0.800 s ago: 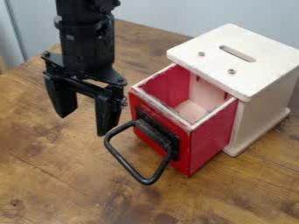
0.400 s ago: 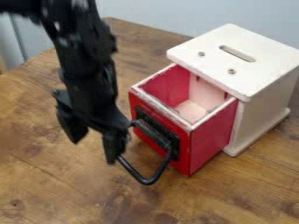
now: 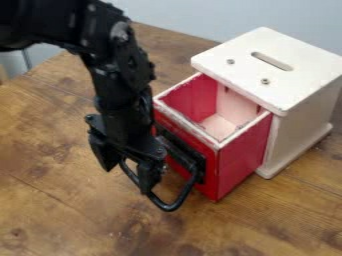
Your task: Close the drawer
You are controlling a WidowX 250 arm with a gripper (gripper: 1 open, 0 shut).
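The red drawer [image 3: 227, 120] stands pulled out of the cream slotted-top box [image 3: 281, 85], its pale inside showing. Its black front plate [image 3: 183, 157] faces lower left, and the large black loop handle [image 3: 171, 192] hangs from it down toward the table. My black gripper [image 3: 130, 172] is low over the table right in front of the plate, at the handle. Its fingers [image 3: 147, 180] are apart, so it is open and holds nothing. My arm [image 3: 100, 60] hides the drawer's front left corner.
The box stands on a worn wooden table [image 3: 54, 210]. A pale wall [image 3: 187, 12] runs behind the table's far edge.
The gripper has come down and moved right, from above the table left of the drawer to right against its front plate and handle. The drawer has not visibly moved.
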